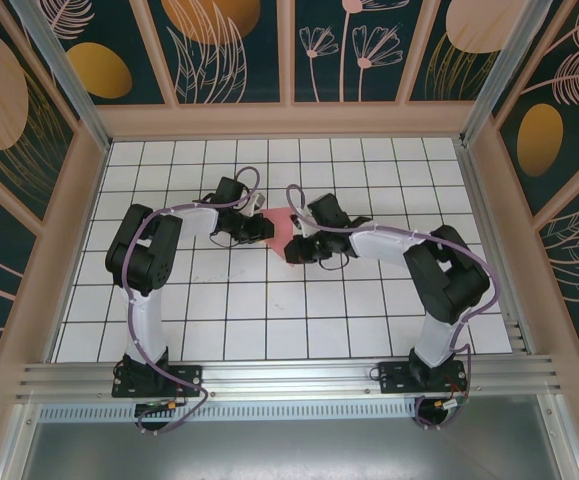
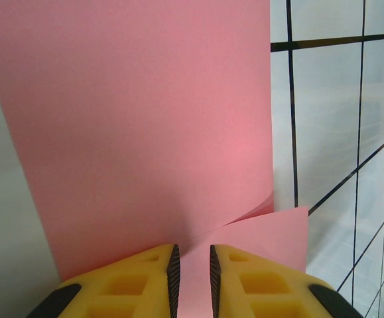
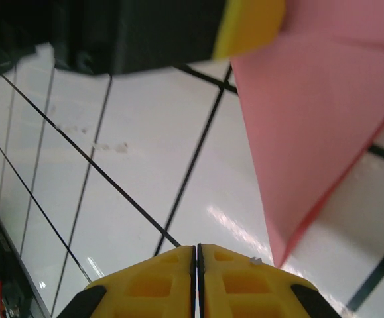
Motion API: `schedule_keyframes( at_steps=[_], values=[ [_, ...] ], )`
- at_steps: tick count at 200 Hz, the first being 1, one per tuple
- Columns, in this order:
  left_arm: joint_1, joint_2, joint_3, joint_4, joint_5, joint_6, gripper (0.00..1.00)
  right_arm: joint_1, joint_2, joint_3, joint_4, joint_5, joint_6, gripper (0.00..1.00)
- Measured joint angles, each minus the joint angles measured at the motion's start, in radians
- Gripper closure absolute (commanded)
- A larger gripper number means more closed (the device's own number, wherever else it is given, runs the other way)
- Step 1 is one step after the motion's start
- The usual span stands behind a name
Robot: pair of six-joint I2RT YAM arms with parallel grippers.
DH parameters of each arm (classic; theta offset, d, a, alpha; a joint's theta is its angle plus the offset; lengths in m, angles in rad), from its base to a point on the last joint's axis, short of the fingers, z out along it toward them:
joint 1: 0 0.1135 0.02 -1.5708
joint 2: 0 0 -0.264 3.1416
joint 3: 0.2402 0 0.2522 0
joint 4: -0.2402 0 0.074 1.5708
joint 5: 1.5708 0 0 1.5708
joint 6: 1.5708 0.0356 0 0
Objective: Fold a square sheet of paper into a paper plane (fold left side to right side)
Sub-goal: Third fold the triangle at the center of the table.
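Left pincer (image 2: 192,265), narrow, pinches nothing over the square sheet of paper (image 2: 145,132) at lower frame; right pincer (image 3: 197,255), fingers pressed together, grips nothing, sheet corner just beside.

I see the paper (image 2: 145,132) as plain salmon pink, no print, with a darker pink line along one edge in the right wrist view. Table (image 1: 269,310): glossy white tiles, thin black grid lines. Left gripper (image 2: 192,281): yellow fingers with black pads on the inner faces. Right gripper (image 3: 196,281): same yellow and black. Arms (image 1: 141,310): white links, black joints, lilac cables (image 1: 252,180). Walls (image 1: 234,50): dark teal panels with orange and peach ovals, pink outline flowers and leaves, peach frame. Rail (image 1: 289,382) on my near side: bare silver metal.
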Motion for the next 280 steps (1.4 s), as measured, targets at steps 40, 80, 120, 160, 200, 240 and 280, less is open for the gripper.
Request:
schedule_keyframes(
  at_steps=[40, 80, 120, 160, 200, 240, 280],
  values=[
    [0.0, -0.001, 0.0, 0.0, 0.0, 0.0, 0.76, 0.0, 0.1, 0.09, 0.016, 0.023, 0.0, 0.88],
    [0.0, -0.001, 0.0, 0.0, 0.0, 0.0, 0.76, 0.0, 0.186, 0.095, 0.0, 0.062, 0.001, 0.91],
    [0.0, -0.001, 0.0, -0.001, -0.003, 0.0, 0.76, 0.0, 0.164, 0.044, 0.045, 0.065, 0.005, 0.94],
    [-0.001, -0.001, 0.0, -0.002, -0.005, 0.0, 0.76, 0.0, 0.121, -0.016, 0.066, 0.074, 0.017, 0.96],
    [-0.001, -0.001, 0.007, -0.011, -0.008, 0.0, 0.7, 0.001, 0.1, -0.039, 0.056, 0.085, 0.019, 0.96],
    [-0.01, -0.015, 0.008, -0.016, -0.019, 0.0, 0.67, 0.005, 0.1, -0.035, 0.047, 0.096, 0.019, 0.96],
    [-0.01, -0.105, -0.06, -0.019, -0.04, -0.011, 0.69, 0.008, 0.102, -0.022, 0.021, 0.11, 0.019, 0.96]
  ],
)
